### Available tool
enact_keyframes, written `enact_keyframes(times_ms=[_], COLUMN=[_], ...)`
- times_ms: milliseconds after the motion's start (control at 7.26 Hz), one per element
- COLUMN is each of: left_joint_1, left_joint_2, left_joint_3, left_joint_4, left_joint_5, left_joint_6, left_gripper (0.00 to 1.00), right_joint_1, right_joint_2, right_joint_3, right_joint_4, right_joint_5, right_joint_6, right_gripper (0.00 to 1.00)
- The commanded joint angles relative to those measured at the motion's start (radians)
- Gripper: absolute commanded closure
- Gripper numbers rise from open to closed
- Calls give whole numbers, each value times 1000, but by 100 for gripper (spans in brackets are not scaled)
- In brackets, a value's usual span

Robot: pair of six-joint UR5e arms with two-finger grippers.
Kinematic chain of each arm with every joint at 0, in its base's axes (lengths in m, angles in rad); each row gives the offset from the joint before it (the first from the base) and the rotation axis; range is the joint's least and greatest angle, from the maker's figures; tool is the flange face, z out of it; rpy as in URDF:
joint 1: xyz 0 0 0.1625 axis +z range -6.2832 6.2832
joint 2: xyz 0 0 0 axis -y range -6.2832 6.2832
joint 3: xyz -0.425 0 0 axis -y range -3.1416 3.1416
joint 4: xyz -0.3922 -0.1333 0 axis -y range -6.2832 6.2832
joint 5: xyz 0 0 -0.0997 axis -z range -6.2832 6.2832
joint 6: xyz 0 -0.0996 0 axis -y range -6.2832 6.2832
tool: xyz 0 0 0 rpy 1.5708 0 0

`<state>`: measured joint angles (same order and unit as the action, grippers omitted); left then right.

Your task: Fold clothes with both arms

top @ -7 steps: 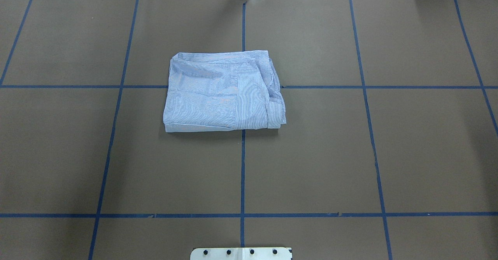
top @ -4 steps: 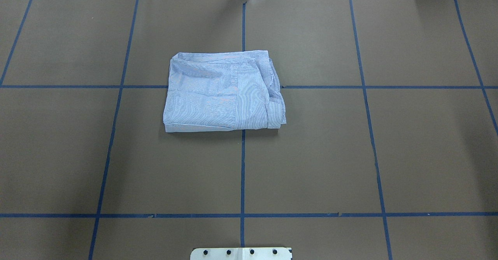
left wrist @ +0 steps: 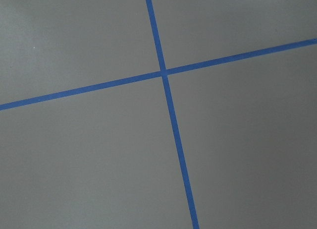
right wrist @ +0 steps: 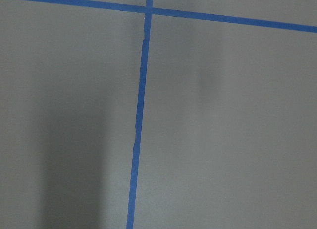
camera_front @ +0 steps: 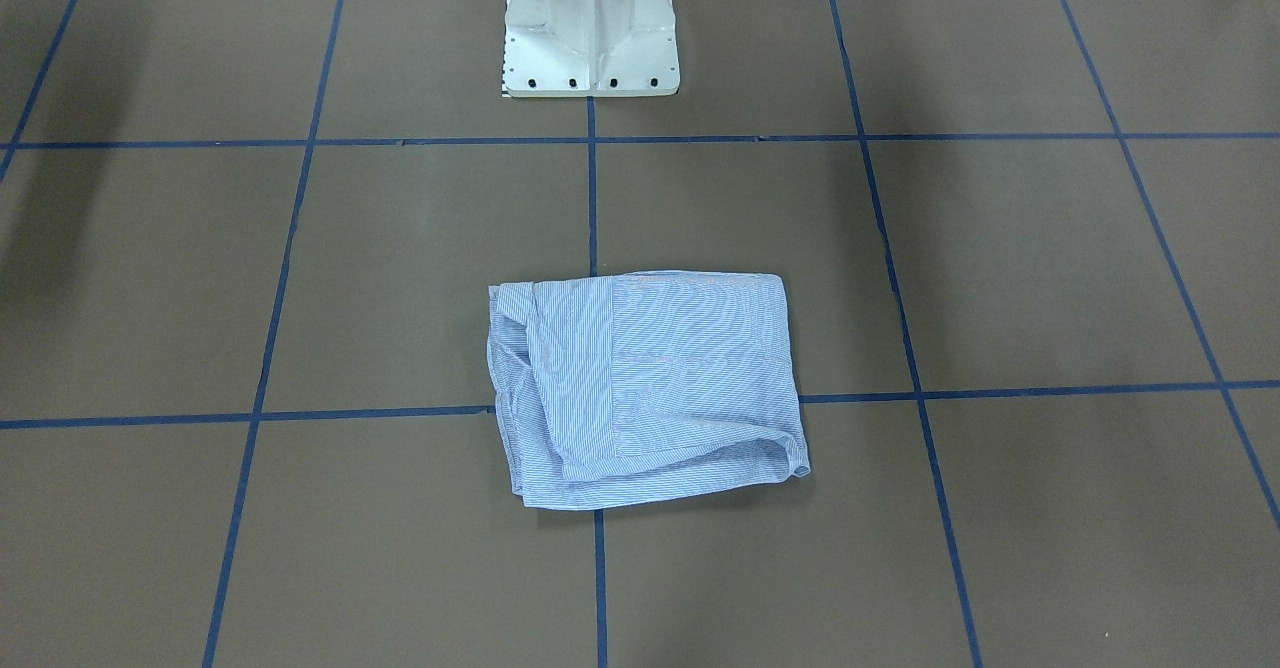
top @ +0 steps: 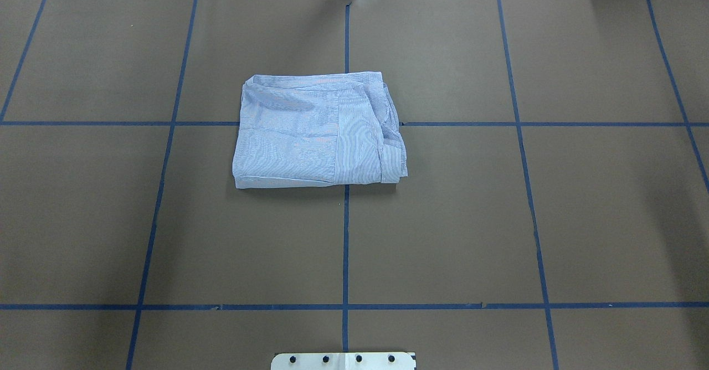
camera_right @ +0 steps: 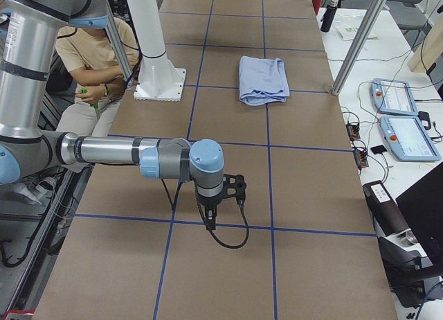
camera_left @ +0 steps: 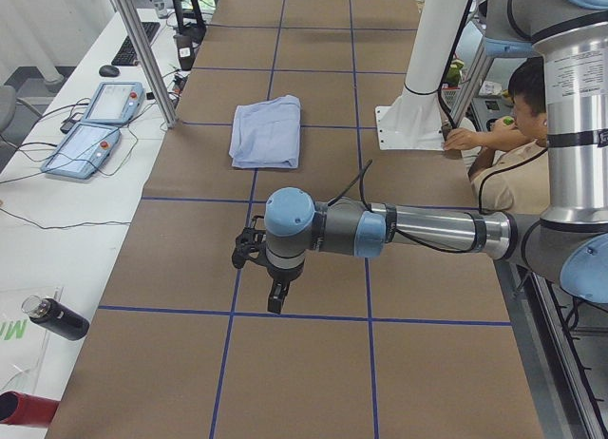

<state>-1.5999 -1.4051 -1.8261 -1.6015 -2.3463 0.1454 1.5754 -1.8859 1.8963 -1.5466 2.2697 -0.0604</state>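
Observation:
The clothes, one light blue-and-white striped shirt [top: 318,132], lie folded into a compact rectangle at mid-table, its looser edge toward the robot's right [camera_front: 650,388]. The shirt also shows far off in both side views [camera_left: 268,130] [camera_right: 263,79]. Neither arm enters the overhead or front view. The left gripper [camera_left: 275,301] hangs pointing down over bare table well away from the shirt, and the right gripper [camera_right: 210,221] does the same at the other end. I cannot tell whether either is open or shut. Both wrist views show only brown table with blue tape.
The white pedestal base [camera_front: 590,38] stands at the robot's edge of the table. A person [camera_left: 513,163] sits behind it. Teach pendants [camera_left: 95,125] and a metal post [camera_left: 142,49] lie on the far side table, a dark bottle [camera_left: 52,317] nearer.

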Motion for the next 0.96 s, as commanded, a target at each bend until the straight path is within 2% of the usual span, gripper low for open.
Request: enact_keyframes(times_ms=[0, 826], left_joint_1=[0, 0], left_joint_2=[0, 2], left_joint_3=[-7, 10], left_joint_4=[-2, 0], left_joint_5=[-5, -2], left_joint_6=[0, -4], left_gripper=[0, 0], right_joint_1=[-2, -3], right_joint_2=[-4, 2], right_joint_3=[1, 6], right_joint_4=[11, 48], right_joint_5=[8, 7], right_joint_6=[-7, -9], right_gripper=[0, 0])
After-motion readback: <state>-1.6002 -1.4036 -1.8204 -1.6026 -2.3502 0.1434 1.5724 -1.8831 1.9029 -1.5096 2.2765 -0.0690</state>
